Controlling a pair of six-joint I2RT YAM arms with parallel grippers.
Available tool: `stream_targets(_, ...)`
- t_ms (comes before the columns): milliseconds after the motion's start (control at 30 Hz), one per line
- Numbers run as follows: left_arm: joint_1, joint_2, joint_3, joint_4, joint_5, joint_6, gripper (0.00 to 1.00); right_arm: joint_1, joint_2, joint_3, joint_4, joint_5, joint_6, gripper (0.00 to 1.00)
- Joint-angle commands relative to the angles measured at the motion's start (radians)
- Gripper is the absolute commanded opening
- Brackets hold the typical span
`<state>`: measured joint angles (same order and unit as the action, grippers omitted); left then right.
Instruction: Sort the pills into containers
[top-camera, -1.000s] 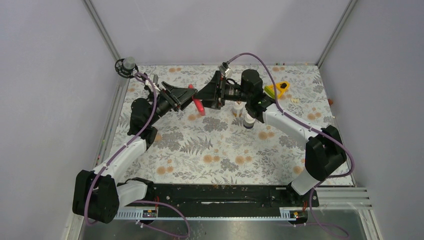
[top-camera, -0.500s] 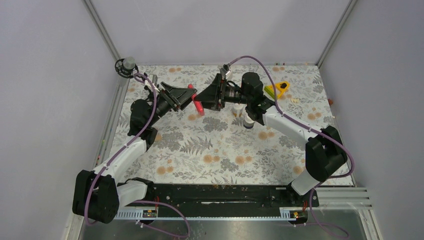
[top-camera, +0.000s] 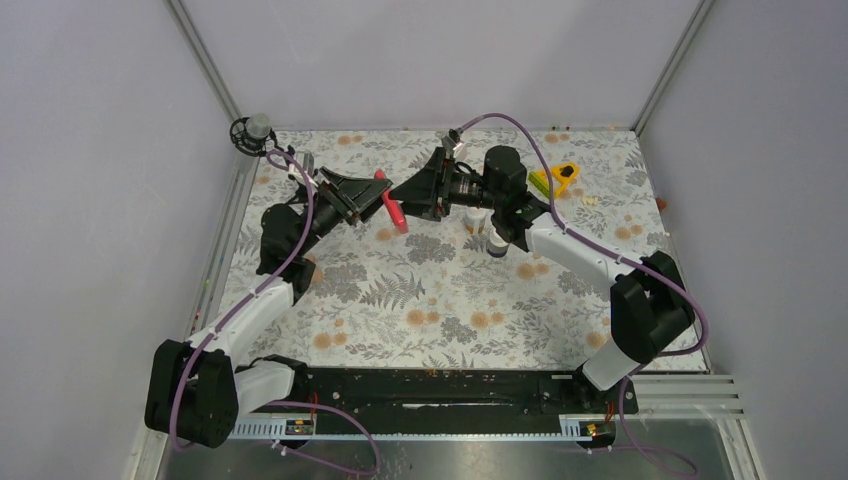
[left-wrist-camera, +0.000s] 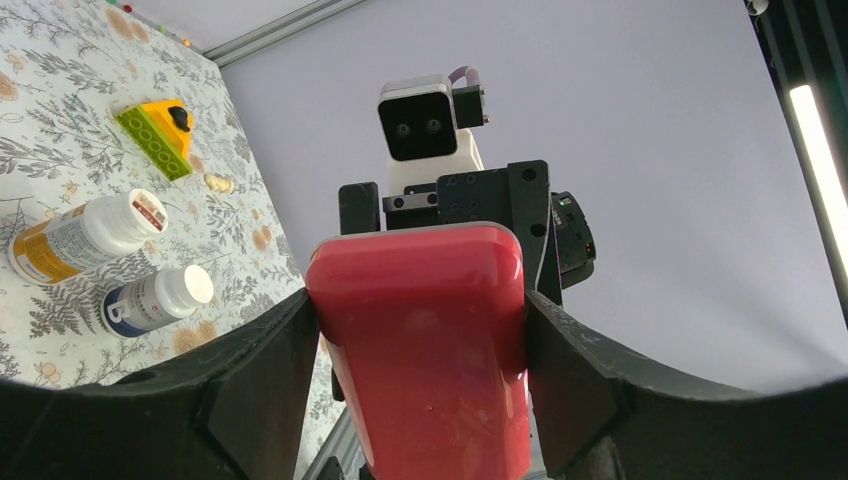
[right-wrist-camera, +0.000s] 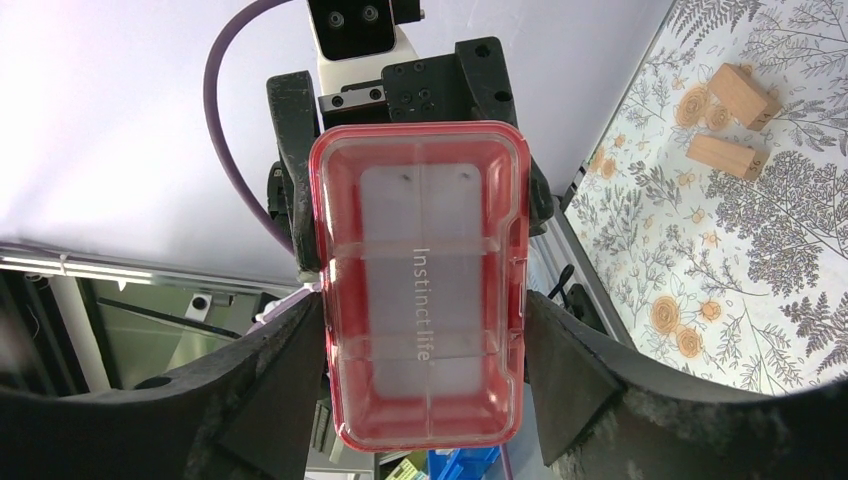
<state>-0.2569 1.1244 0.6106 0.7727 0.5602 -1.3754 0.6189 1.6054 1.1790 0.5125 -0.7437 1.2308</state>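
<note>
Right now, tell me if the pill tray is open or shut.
Shut: the pill tray shows its clear lid flush within the red rim.

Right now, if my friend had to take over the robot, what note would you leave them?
Left gripper: shut on the red pill case, which is up in the air above the flowery cloth.
Right gripper: facing it from the opposite side, with fingers against both sides of the same case.
Case: the lid looks shut and I see no pills inside.
The yellow-labelled bottle and the blue-labelled bottle stand capped on the cloth.
Done: nothing sorted that I can see.
Left to do: open the case, get the pills out and sort them into its compartments.
</note>
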Motion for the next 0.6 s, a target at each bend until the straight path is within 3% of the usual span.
stream_targets(0, -0.001, -0.037, -0.02, 0.133, -0.016, -0.021, 0.0, -0.008, -0.028, 0.005, 0.1, 0.012, 0.076, 0.44)
stream_targets(300, -0.001, -0.044, -0.083, 0.289, -0.041, -0.082, 0.0, -0.019, -0.034, 0.014, 0.253, 0.009, 0.26, 0.36)
stream_targets(567, -0.001, -0.066, -0.085, 0.263, -0.052, -0.067, 0.0, -0.021, -0.033, 0.001, 0.256, 0.004, 0.262, 0.33)
